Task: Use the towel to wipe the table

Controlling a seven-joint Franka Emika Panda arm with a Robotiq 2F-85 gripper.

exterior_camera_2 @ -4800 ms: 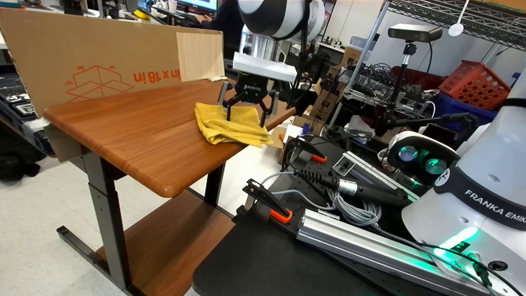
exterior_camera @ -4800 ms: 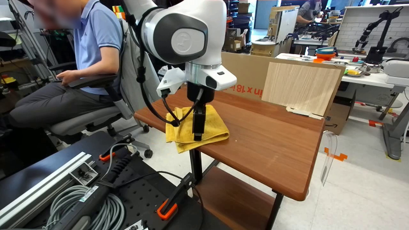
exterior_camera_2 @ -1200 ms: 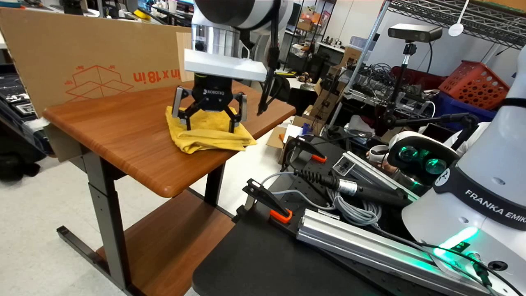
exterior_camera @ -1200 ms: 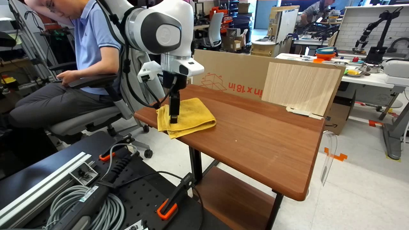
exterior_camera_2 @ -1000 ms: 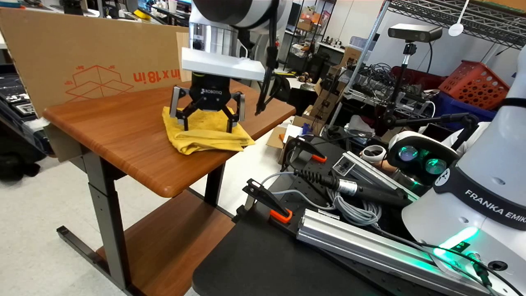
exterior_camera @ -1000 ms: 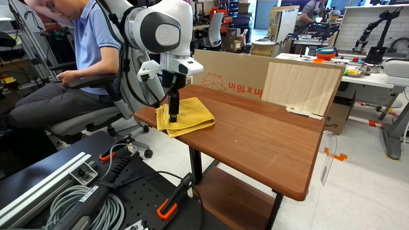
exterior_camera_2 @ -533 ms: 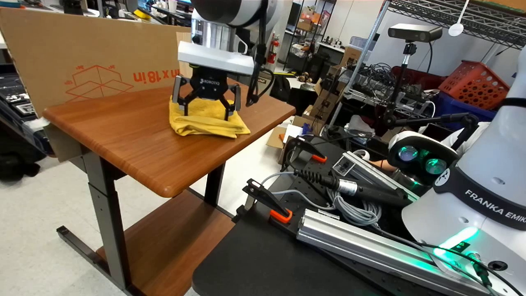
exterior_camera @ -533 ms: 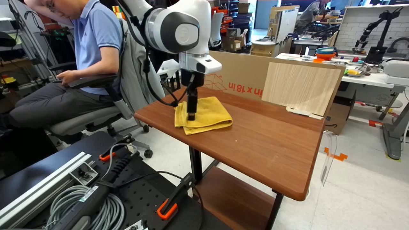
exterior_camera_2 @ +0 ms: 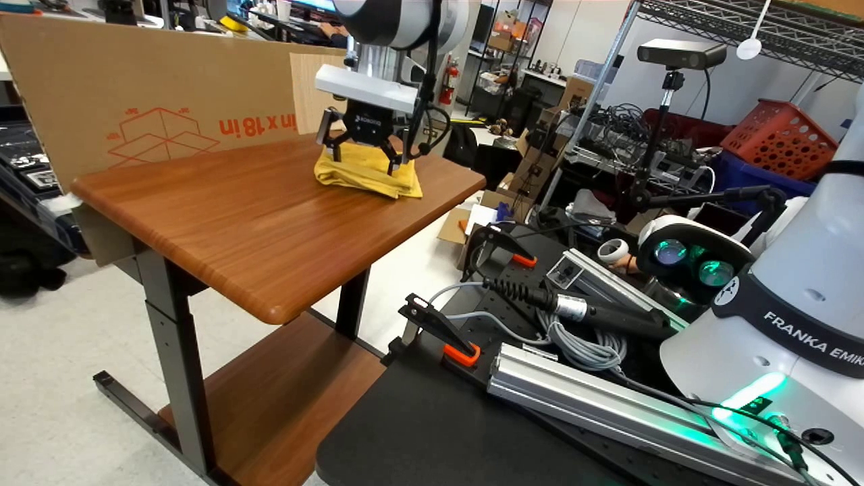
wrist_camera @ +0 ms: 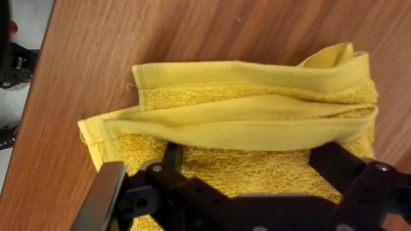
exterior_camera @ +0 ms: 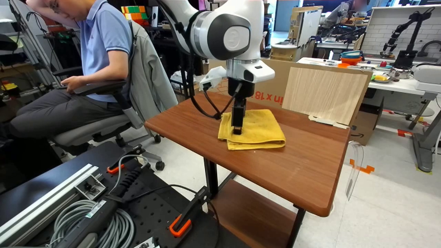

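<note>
A folded yellow towel lies flat on the brown wooden table; it also shows in an exterior view and in the wrist view. My gripper points down onto the towel, its two fingers set wide apart. In the wrist view the gripper has towel fabric spread flat between its fingers, nothing pinched. The fingertips rest on or in the towel, partly behind a raised hem fold. In an exterior view the gripper is seen edge-on over the towel's left part.
A cardboard panel with a pale wood sheet stands along the table's back edge. A black bench with clamps and cables adjoins the robot base. A person sits beyond one table end.
Gripper and towel first slid toward the table end near the seated person, then back along the table toward the pale wood sheet. The towel moved along under the fingers, which stayed spread.
</note>
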